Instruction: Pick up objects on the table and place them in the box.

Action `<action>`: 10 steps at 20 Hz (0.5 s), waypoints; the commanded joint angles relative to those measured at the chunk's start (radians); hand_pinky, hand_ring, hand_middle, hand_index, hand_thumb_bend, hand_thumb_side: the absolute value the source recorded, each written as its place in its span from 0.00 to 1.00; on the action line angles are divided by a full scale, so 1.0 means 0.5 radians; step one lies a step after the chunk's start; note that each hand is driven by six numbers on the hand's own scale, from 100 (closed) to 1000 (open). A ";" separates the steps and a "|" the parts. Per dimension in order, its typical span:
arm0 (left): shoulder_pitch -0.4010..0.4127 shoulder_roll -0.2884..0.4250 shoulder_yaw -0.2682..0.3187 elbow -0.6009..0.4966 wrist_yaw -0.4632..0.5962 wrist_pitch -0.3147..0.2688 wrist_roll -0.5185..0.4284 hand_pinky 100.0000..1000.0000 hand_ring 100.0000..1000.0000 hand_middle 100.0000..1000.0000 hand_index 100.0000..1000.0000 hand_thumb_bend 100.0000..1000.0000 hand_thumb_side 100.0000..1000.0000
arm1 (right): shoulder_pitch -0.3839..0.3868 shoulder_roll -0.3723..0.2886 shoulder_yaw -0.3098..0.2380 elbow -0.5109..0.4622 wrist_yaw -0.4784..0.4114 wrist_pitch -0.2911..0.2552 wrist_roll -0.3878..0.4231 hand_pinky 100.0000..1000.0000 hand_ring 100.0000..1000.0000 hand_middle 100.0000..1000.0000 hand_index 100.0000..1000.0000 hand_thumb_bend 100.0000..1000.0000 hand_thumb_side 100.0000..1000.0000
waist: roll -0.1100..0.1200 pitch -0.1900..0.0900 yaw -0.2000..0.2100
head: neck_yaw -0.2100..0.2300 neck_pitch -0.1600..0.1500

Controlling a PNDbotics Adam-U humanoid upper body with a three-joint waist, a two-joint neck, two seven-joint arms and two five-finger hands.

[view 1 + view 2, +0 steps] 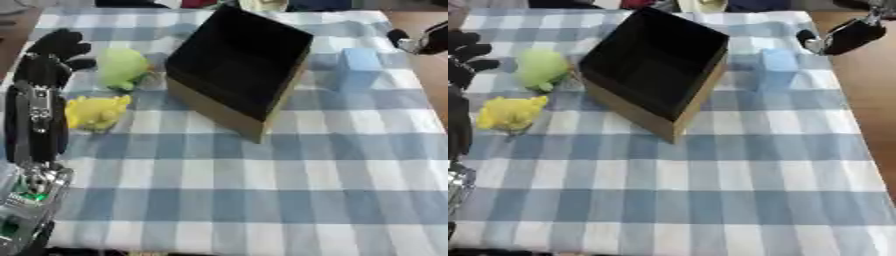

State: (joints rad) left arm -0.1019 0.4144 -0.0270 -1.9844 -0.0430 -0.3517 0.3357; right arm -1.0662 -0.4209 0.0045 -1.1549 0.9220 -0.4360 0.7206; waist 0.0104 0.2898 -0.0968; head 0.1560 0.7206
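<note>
Task barely begun, by look of it: box (238, 70) interior dark, nothing visible inside. Three objects left on checked tablecloth (262, 190), none held.

Count:
- green plush toy (122, 67), one, just left of box
- yellow plush toy (94, 111), one, nearer, left
- pale blue block (359, 67), one, right of box
- box, one, far centre

Left hand (57, 47) far left, beside green plush toy, fingers open, holding nothing. Right hand (842, 37) far right edge; finger state cannot tell.

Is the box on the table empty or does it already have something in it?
Empty, as far as shows: the box shows only a dark interior, while the green toy, yellow toy and blue block lie outside.
</note>
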 commanded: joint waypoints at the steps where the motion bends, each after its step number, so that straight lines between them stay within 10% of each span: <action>1: 0.006 0.059 0.001 -0.031 0.007 -0.010 0.012 0.67 0.74 0.71 0.82 0.06 0.88 | -0.057 -0.063 0.013 0.011 0.004 -0.121 0.104 0.96 1.00 0.96 0.99 0.05 0.22 | 0.004 -0.029 -0.001 | -0.004 -0.003; 10: 0.037 0.079 -0.010 -0.031 -0.028 -0.032 0.079 0.67 0.74 0.71 0.82 0.05 0.88 | -0.100 -0.056 0.072 0.136 0.072 -0.183 0.116 0.96 1.00 0.97 1.00 0.11 0.29 | 0.015 -0.001 0.011 | -0.025 -0.032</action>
State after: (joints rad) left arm -0.0813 0.4235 -0.0328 -1.9844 -0.0520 -0.3657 0.3690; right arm -1.0909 -0.4211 0.0397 -1.0869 0.9481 -0.4491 0.7075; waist 0.0167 0.3064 -0.0922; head 0.1467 0.7122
